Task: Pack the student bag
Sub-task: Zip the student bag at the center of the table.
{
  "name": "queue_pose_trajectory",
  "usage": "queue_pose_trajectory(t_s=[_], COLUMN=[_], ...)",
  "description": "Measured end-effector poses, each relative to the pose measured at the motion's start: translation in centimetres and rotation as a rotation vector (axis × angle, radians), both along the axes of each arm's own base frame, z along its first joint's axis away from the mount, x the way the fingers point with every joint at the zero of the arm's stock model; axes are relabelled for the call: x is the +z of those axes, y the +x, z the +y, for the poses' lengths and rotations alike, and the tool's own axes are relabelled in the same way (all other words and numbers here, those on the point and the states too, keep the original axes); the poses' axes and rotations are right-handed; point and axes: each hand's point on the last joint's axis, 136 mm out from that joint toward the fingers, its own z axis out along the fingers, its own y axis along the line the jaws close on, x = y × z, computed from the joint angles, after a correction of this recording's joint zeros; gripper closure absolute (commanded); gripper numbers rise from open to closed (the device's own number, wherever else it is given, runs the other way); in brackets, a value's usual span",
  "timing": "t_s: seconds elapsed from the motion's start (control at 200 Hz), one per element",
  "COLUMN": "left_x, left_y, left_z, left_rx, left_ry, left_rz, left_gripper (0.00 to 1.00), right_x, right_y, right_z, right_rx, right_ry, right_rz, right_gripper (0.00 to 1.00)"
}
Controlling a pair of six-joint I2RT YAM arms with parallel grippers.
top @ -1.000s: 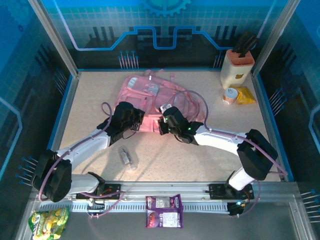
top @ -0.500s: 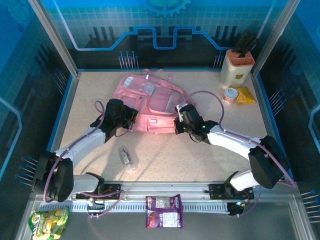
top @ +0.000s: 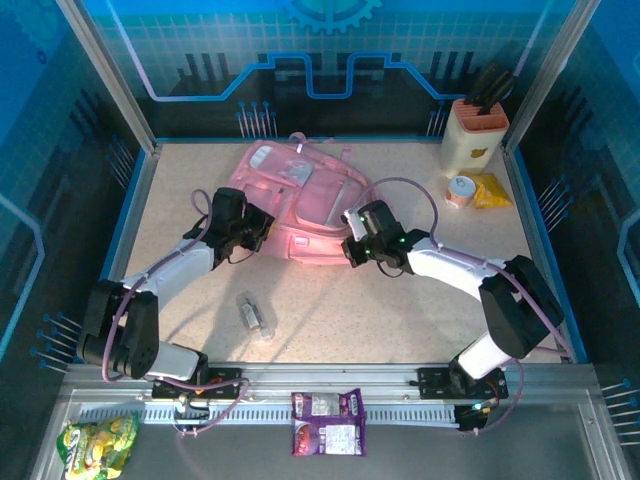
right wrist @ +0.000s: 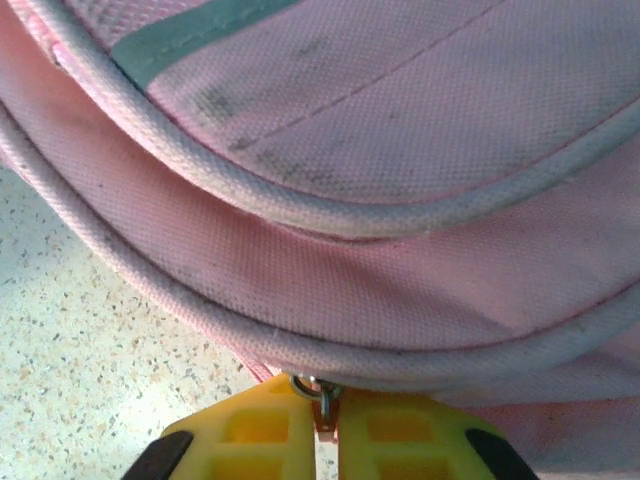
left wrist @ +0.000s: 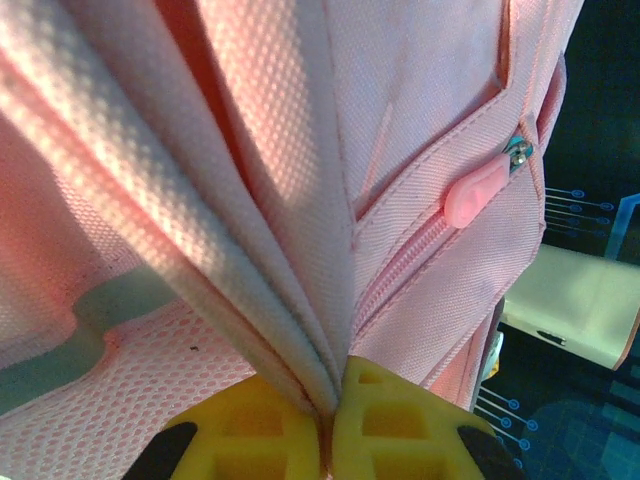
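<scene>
Pink and soft, the bag lies flat on the far half of the table, close to the back wall. The left gripper is at the bag's near left corner. Its yellow fingers are pressed together on a fold of the pink cloth. Past that fold, a pink zip tab hangs by a pocket seam. The right gripper is at the bag's near edge, low over the table. Its fingers are close together, with a small metal zip pull pinched between them. A small clear bottle lies on the table nearer the arms, apart from the bag. A cream block stands in the far right corner
</scene>
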Motion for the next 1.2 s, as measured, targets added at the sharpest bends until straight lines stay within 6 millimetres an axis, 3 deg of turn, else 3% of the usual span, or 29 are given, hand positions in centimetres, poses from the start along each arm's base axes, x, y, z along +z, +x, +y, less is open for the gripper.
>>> queue_pose_trajectory(t_s=[0.125, 0.38, 0.465, 0.79, 0.881, 1.021, 1.116, 1.201], left_x=[0.1, 0.1, 0.1, 0.6, 0.5, 0.0, 0.2, 0.7], left_y=[0.1, 0.2, 0.2, 1.4, 3.1, 5.6, 6.1, 5.1], left_z=[0.0, 0.3, 0.3, 1.5, 1.8, 2.0, 2.1, 2.3], left_rx=[0.001, 0.008, 0.005, -0.085, -0.130, -0.200, -0.226, -0.215], left_ry=[0.000, 0.001, 0.006, 0.025, 0.030, 0.045, 0.060, 0.062], left_rz=[-0.004, -0.006, -0.008, -0.008, -0.012, -0.051, -0.078, -0.110], left_gripper=[1.00, 1.00, 1.00, 1.00, 0.88, 0.52, 0.46, 0.45], right_x=[-0.5, -1.4, -1.3, 2.6, 2.3, 1.5, 1.0, 0.5], right_y=[0.6, 1.3, 1.3, 0.6, -0.1, -1.7, -1.9, -1.7], right_z=[0.5, 0.7, 0.6, -1.9, -1.5, 1.0, 2.1, 2.2], right_rx=[-0.002, -0.022, -0.029, -0.101, -0.076, -0.002, 0.018, 0.015], right_ry=[0.003, 0.001, -0.011, -0.071, -0.099, -0.115, -0.112, -0.115], right_rz=[0.015, 0.019, 0.009, -0.085, -0.080, -0.051, -0.028, -0.015], right_gripper=[0.79, 1.00, 1.00, 1.00, 1.00, 1.00, 1.00, 1.00])
